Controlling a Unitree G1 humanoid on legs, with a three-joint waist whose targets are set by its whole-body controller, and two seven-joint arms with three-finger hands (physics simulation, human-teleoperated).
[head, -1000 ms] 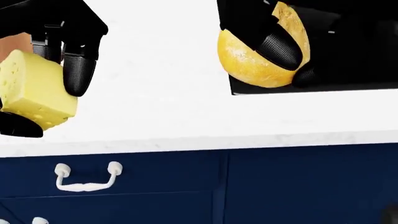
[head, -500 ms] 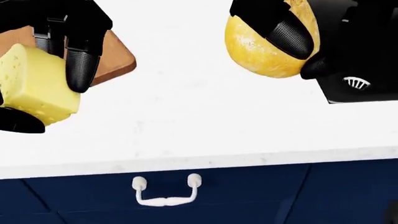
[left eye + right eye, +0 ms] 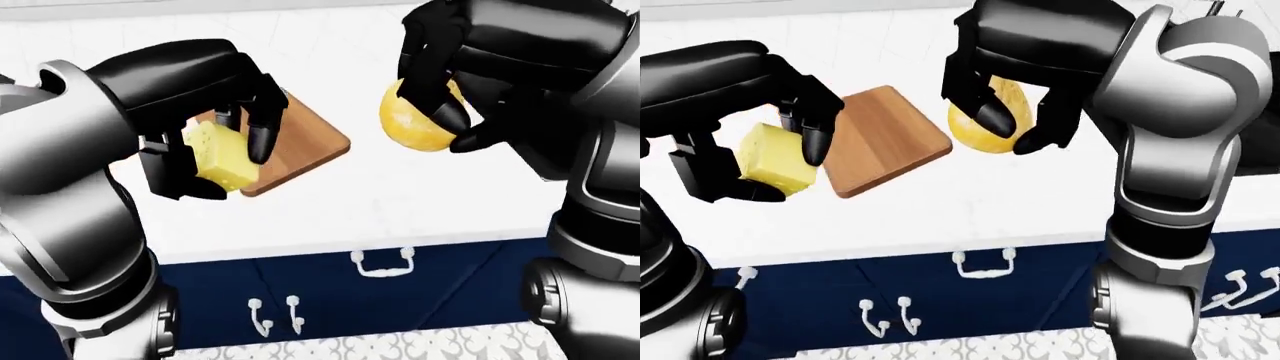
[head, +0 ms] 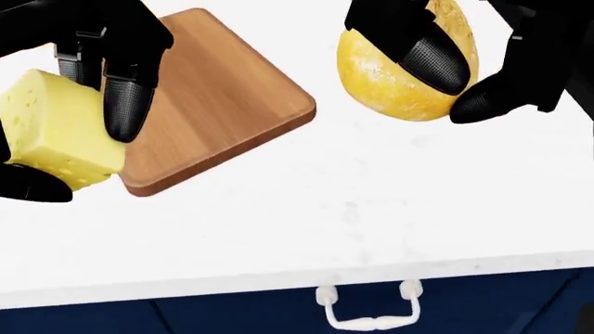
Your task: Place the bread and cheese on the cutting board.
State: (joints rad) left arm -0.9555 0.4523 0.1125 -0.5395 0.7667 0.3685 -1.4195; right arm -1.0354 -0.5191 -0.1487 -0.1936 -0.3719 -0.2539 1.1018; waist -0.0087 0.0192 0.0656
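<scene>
Over the counter, the cheese was held in the closed left hand at nine o'clock, the bread in the closed right hand at one o'clock. The board lay bare; both placements remained undone.

We see yellows against white and navy.
Pale yellow cheese, golden bread, brown wooden cutting board, black hands.
</scene>
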